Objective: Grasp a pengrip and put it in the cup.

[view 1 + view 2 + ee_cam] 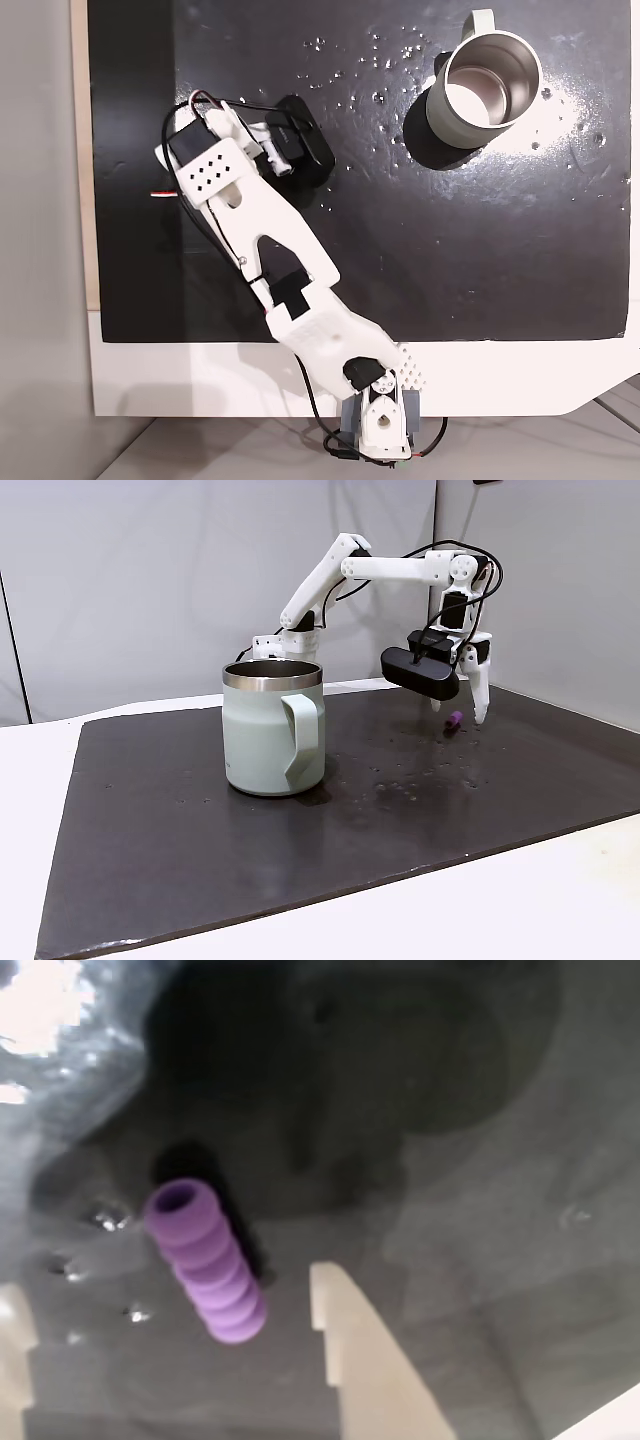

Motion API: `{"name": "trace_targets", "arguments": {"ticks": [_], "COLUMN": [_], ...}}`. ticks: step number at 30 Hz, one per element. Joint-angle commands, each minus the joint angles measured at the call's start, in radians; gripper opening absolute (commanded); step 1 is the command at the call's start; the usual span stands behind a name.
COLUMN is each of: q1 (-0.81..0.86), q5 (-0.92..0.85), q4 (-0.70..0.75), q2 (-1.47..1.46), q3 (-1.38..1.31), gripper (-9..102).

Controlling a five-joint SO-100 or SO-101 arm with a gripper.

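The light-purple ribbed pengrip point(205, 1260) lies on the black mat, in the gap between my two pale fingers point(375, 1360) in the wrist view. My gripper point(165, 1280) is open and holds nothing. From the side in a fixed view, the gripper point(459, 716) points down with its tips just above the mat on either side of the pengrip point(453, 720). The cup point(272, 730) stands upright well to the left there, handle toward the camera. From above in a fixed view, the cup point(485, 85) is at the top right with nothing inside, and the wrist covers the pengrip.
The black mat point(480, 250) covers most of the white table point(200, 380). The arm point(290, 250) stretches from its base point(380, 420) at the bottom edge toward the upper left. The black wrist camera point(420, 670) hangs beside the fingers. Small bright specks dot the mat near the cup.
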Motion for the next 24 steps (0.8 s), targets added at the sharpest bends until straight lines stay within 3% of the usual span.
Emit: {"name": "trace_targets", "arguments": {"ticks": [1, 5, 14, 24], "q1": [-0.018, -0.037, -0.035, -0.020], "q5": [0.002, -0.005, -0.009, -0.002], "q4": [0.003, 0.003, 0.002, 0.000], "q2": [-0.009, -0.046, -0.066, 0.025], "q3": [-0.067, -0.087, -0.087, -0.061], "gripper": [28, 25, 1, 0]}}
